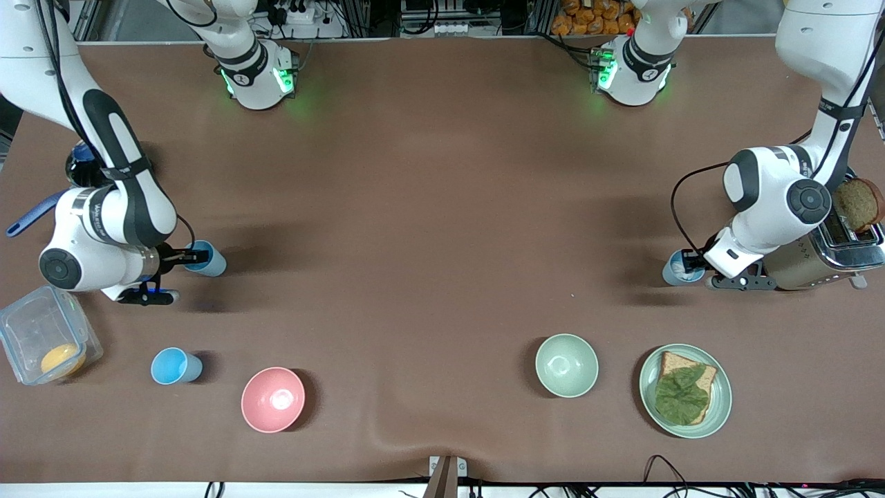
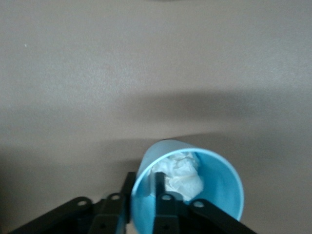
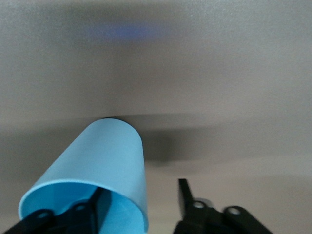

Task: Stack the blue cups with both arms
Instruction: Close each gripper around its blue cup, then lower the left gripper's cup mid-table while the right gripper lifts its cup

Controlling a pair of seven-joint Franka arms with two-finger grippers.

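A bright sky-blue cup (image 1: 207, 259) is at the right arm's end of the table. My right gripper (image 1: 184, 257) is open at its rim. In the right wrist view one finger is inside the cup (image 3: 97, 161) and the other finger (image 3: 184, 192) is well outside its wall, with my right gripper (image 3: 139, 195) straddling the wall. A paler grey-blue cup (image 1: 679, 268) is beside the toaster. My left gripper (image 1: 688, 265) is closing on its rim wall. The left wrist view shows this cup (image 2: 219, 185) with crumpled white stuff inside, and my left gripper (image 2: 144, 184) straddles its wall.
Another sky-blue cup (image 1: 176, 365) stands beside the pink bowl (image 1: 272, 399). A pale green bowl (image 1: 566, 364) and a plate (image 1: 650, 387) with bread and a leaf are nearer the front camera. A toaster (image 1: 826, 252) is beside the left gripper. A clear box (image 1: 45, 344) is by the right arm.
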